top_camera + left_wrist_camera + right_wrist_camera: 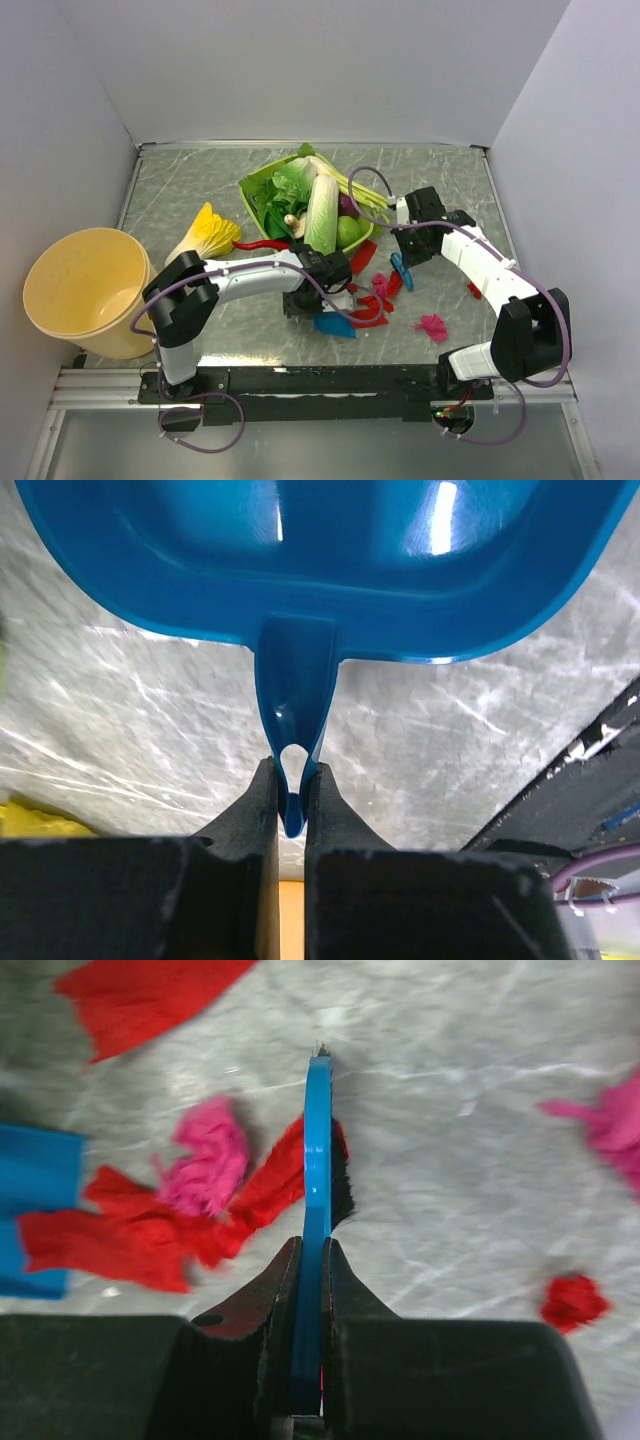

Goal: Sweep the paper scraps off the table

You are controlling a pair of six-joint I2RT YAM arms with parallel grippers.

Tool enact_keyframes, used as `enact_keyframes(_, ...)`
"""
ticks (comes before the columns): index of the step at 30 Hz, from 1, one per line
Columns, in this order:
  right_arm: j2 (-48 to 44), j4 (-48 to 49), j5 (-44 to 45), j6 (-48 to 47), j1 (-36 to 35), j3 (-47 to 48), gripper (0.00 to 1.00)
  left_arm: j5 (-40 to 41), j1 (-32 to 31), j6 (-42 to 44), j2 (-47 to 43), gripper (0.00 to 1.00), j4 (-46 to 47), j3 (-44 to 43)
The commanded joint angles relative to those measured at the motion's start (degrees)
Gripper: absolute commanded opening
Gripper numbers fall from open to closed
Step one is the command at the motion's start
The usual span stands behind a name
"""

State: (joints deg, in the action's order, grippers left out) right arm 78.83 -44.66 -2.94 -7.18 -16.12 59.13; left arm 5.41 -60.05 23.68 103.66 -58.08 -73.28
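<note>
Plain white walls (330,60) on three sides; even, soft light.

Grey-green marble on the table (200,190), with thin white veins. The dustpan (320,550) ahead of the left gripper (291,772) jaws is glossy blue with white glints; its handle between them is the same blue. The brush (317,1140) in the right gripper (311,1248) jaws has a blue back and black bristles. Both grippers are matte black. Among the paper scraps (150,1230), red strips and a magenta-pink tuft lie left of the right jaws, pink and red bits right of them.
</note>
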Motion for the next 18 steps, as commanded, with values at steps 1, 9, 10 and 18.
enact_keyframes(1,-1.2,-2.9,-10.8,6.3,0.2,-1.1,0.0,0.7,-1.1,-0.7,2.0,0.01,1.4,-4.3)
enact_keyframes(9,-1.7,-3.7,-22.7,12.1,0.2,-1.6,0.0,-1.7,-1.4,-3.8,6.3,0.01,3.8,-9.2)
enact_keyframes(10,-2.6,-4.1,-23.8,12.3,0.3,-1.4,0.0,-2.2,-1.4,-3.8,6.8,0.01,3.7,-9.4)
enact_keyframes(18,-6.9,-8.8,-23.2,3.4,0.2,3.5,0.0,-3.3,-0.9,-4.3,4.5,0.01,10.1,-6.4)
